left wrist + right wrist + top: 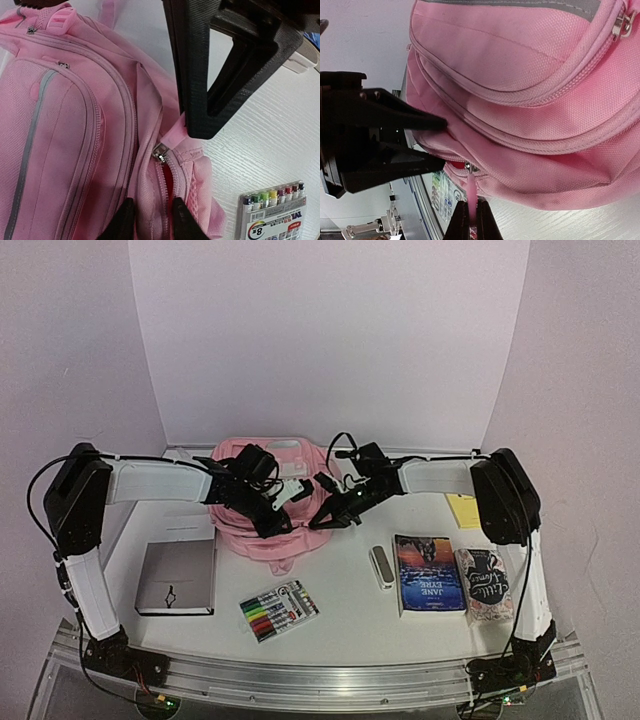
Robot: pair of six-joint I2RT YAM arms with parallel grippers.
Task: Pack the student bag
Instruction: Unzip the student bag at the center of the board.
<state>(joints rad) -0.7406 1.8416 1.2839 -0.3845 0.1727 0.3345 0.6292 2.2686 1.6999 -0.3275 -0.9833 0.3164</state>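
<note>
Right wrist view shows the right claw (pixel 470 222) shut on the pull tab (pixel 471 192), likely the surest hold on the limp student bag (pixel 530 75); the left claw (pixel 153 222) straddles its zip seam (pixel 162 182), grip unclear.

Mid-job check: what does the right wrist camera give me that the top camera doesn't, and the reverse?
Only the right wrist view shows the right gripper shut on the pink pull tab hanging from the zipper slider, with a sliver of red inside the opening. Only the top view shows the grey notebook, the Jane Eyre book, the patterned book beside it and the yellow notepad. Both show the student bag, the marker set and the left gripper, jaws apart against the bag's edge.
</note>
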